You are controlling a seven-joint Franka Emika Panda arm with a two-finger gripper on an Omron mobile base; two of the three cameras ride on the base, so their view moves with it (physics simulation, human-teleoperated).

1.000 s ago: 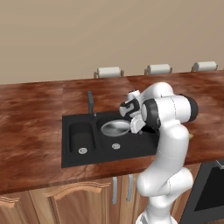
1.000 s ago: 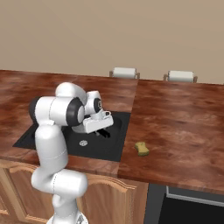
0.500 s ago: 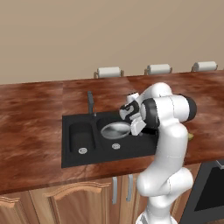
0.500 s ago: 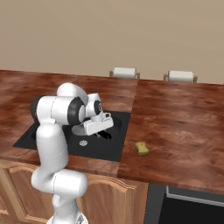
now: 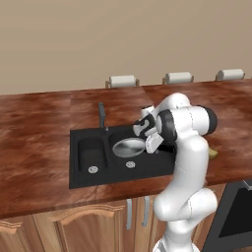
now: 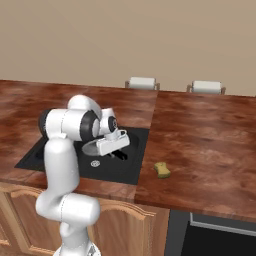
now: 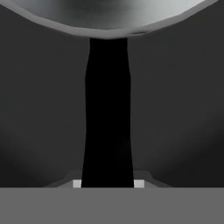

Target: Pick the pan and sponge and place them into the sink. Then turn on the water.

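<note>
The hand is low over the larger, right-hand basin of the black sink, its fingers pinching the black handle of the pan; in the hand view that handle runs straight up between the fingertips to the pan's grey rim. The silver-grey pan sits in the far part of that basin, just beyond the silver drain and right of the dark faucet. The yellow sponge lies on the brown counter just right of the sink, near the front edge.
</note>
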